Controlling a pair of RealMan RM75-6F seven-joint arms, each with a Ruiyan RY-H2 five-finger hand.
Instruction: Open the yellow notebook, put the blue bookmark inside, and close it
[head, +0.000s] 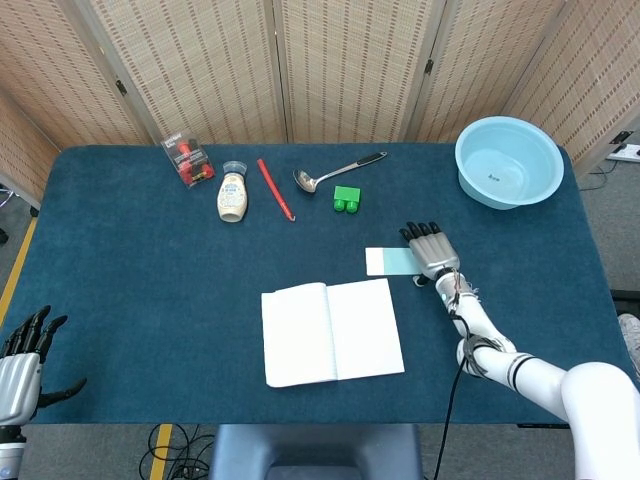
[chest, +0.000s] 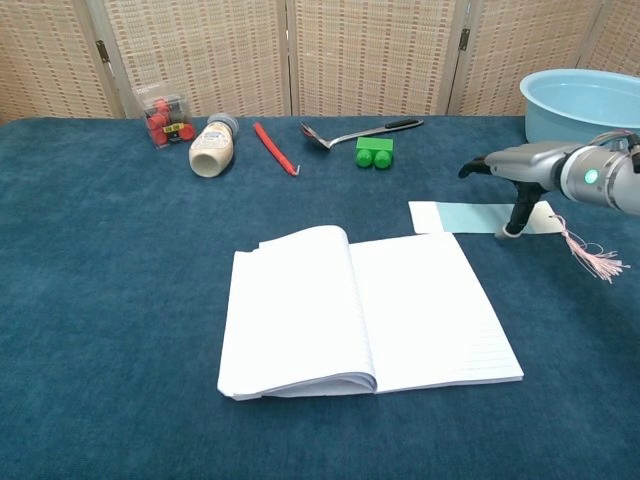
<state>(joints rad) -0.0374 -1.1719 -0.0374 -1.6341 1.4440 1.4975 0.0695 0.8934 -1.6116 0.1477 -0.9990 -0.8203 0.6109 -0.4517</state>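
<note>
Open notebook (head: 332, 332) lying flat on the blue desk (head: 130, 270), right robot hand (head: 432, 252) palm-down over the blue bookmark (head: 391, 261), left robot hand (head: 22, 365) at the desk's near-left corner

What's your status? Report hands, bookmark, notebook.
Right hand over the blue bookmark, one of its fingers pressing down on it. Left hand idle, open, at the table edge. Notebook lies open, pages clear.
</note>
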